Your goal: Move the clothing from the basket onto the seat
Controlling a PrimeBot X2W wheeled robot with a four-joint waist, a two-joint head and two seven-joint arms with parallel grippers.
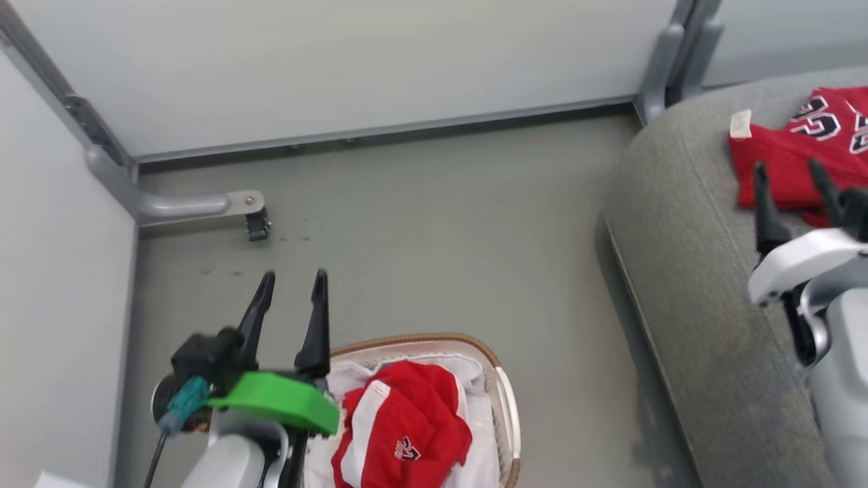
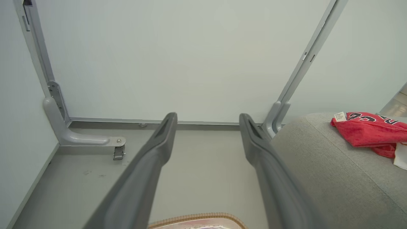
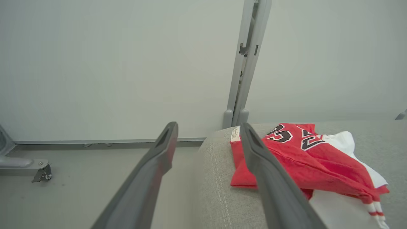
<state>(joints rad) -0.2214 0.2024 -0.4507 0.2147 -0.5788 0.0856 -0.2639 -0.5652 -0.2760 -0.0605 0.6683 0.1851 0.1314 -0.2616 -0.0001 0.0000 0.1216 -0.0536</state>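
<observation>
Clothing (image 1: 407,423) lies bunched in the basket (image 1: 507,407), cut off at the head view's bottom edge, 1 more red garment (image 1: 793,156) cropped on the seat (image 1: 678,271), left gripper (image 1: 293,276) and right gripper (image 1: 786,167) with fingers apart.

Cutting off the basket (image 1: 507,407) at the head view's bottom edge, and hiding its left side behind the left gripper (image 1: 295,274) and its arm. Cropping the red clothing (image 1: 773,152) on the seat (image 1: 678,237) at the upper right edge, partly behind the blurred right gripper (image 1: 786,165). Leaving the print on the white tag (image 1: 740,124) too small for reading.
</observation>
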